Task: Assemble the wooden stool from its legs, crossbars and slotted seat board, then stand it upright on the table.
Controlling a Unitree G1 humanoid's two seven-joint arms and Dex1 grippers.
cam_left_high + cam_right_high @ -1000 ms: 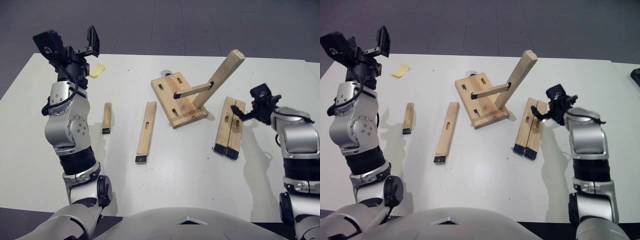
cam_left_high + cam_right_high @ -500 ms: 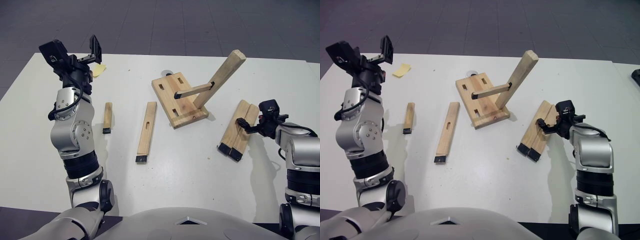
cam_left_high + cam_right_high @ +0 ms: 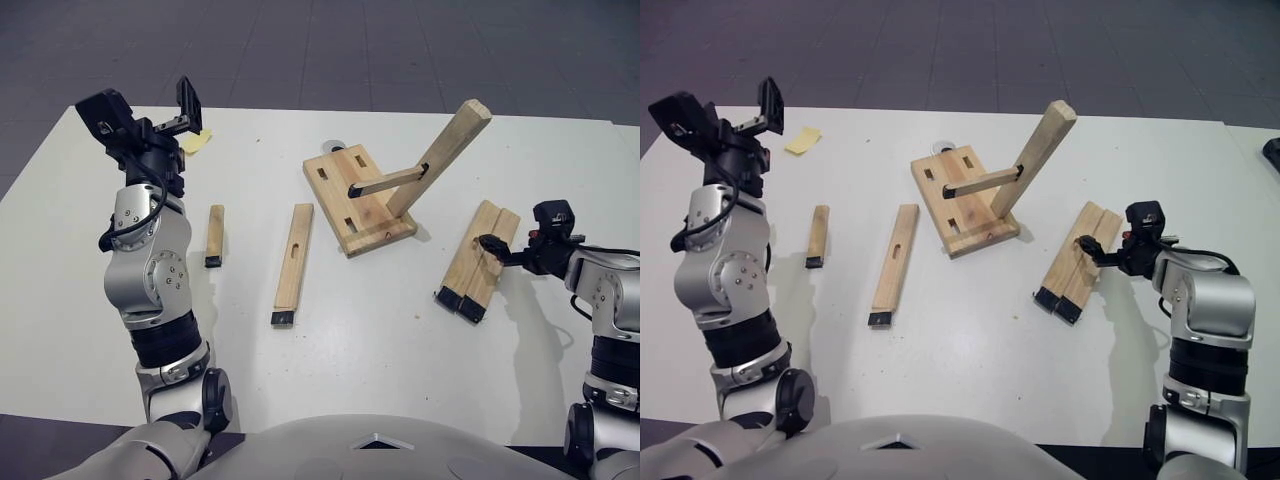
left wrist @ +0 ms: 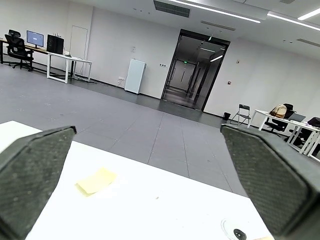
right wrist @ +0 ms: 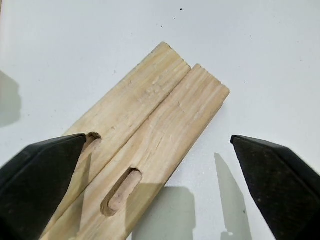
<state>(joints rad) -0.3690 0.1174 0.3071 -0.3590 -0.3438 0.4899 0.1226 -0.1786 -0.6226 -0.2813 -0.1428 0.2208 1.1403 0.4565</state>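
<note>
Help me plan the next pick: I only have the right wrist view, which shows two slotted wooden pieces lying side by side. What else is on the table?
Observer: A seat board lies mid-table. One leg stands tilted on it, with a crossbar sticking out of that leg.
Operator: Anything loose further to the left?
Observer: Yes. A slotted leg and a short crossbar lie flat to the left of the board, apart from each other.
</note>
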